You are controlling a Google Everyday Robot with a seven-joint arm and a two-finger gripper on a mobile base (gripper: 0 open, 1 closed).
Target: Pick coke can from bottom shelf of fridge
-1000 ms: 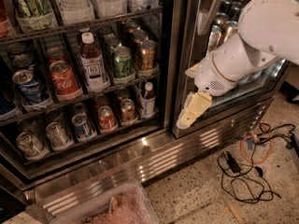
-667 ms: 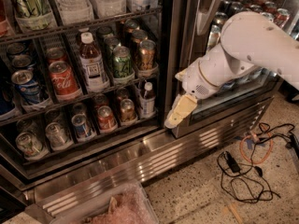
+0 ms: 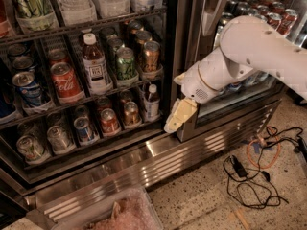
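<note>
Approach | my gripper [image 3: 178,116] near bottom shelf's [image 3: 115,139] right edge; grip: open, empty | coke can [image 3: 109,120] unpicked

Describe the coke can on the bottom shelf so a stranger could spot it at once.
Inside the fridge, look along the bottom shelf, whose door-post end is near the hanging gripper. The coke can is the front-row red one with a silver top, between a blue can and a copper-orange can.
</note>
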